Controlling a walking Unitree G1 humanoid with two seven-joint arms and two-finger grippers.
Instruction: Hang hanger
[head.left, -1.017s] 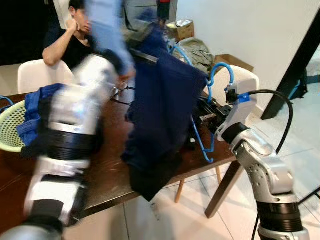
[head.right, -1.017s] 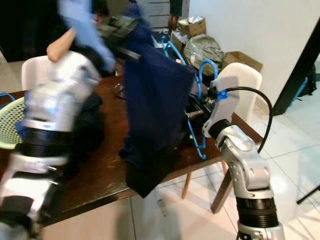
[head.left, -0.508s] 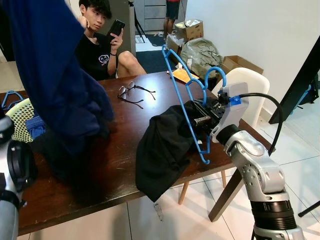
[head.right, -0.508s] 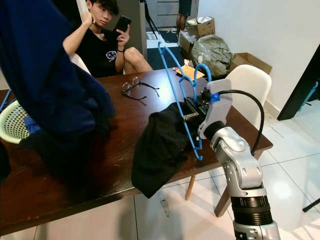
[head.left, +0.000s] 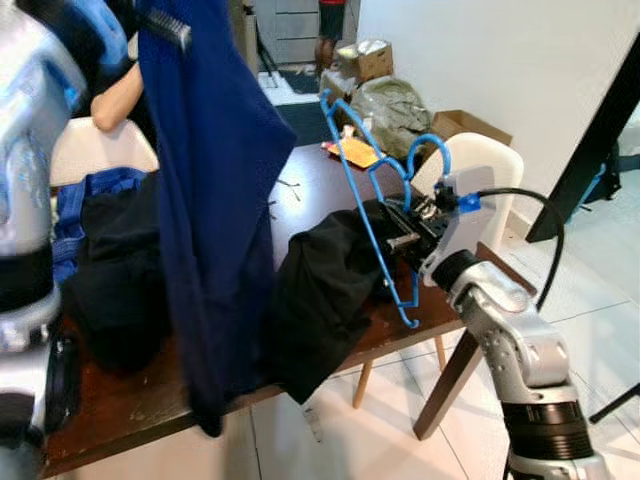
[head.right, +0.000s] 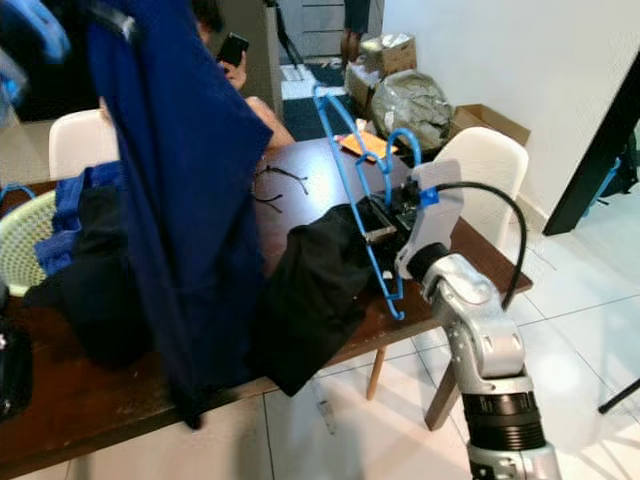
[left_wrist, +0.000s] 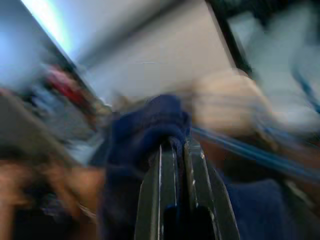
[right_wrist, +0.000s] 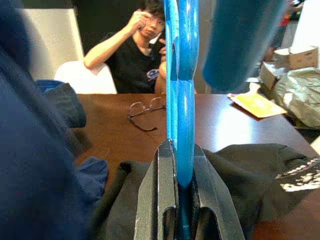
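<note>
From the head: blue hanger (head.left: 375, 190) upright at 3 o'clock, navy garment (head.left: 215, 200) dangling at 10 above the table (head.left: 120, 410). Wrist views: right gripper (right_wrist: 177, 165) clamped on hanger, left gripper (left_wrist: 177, 150) pinching navy cloth. Mid-step, seemingly; next, bringing garment to hanger.

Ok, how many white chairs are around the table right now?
2. One white chair stands at the far side of the table on the robot's left, the other white chair at its right end. The hanging navy garment may hide others.
</note>
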